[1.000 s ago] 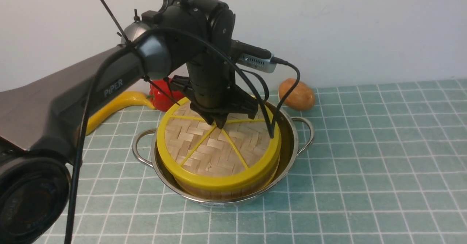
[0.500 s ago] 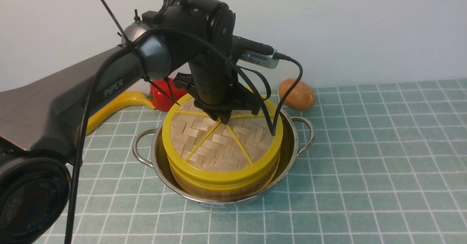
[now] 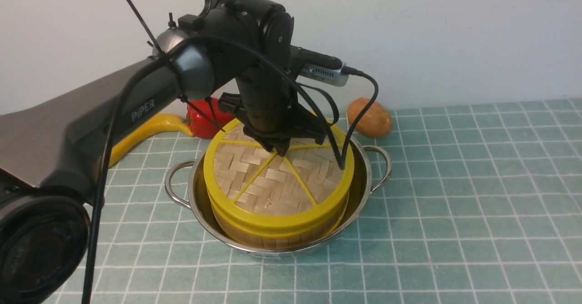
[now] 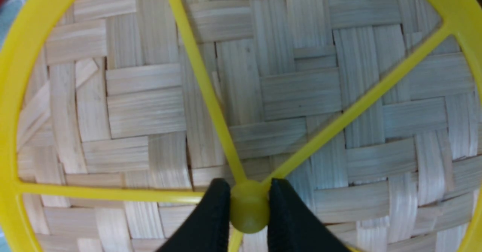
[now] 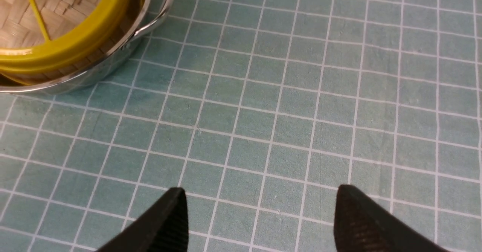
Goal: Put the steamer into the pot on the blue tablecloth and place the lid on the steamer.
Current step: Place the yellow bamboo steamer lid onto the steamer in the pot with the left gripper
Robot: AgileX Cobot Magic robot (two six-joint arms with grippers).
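The pale teal-blue tablecloth with a white grid covers the table. On its left half stands the wide, shiny stainless-steel pot with looped wire handles. Inside the pot sits the round bamboo steamer with a wooden wall. The flat woven-bamboo lid with yellow rim and spokes lies on top of it. The left gripper points down, jaws pinched on the lid's yellow centre hub. The right gripper hangs over bare cloth right of the pot, jaws wide apart and holding nothing.
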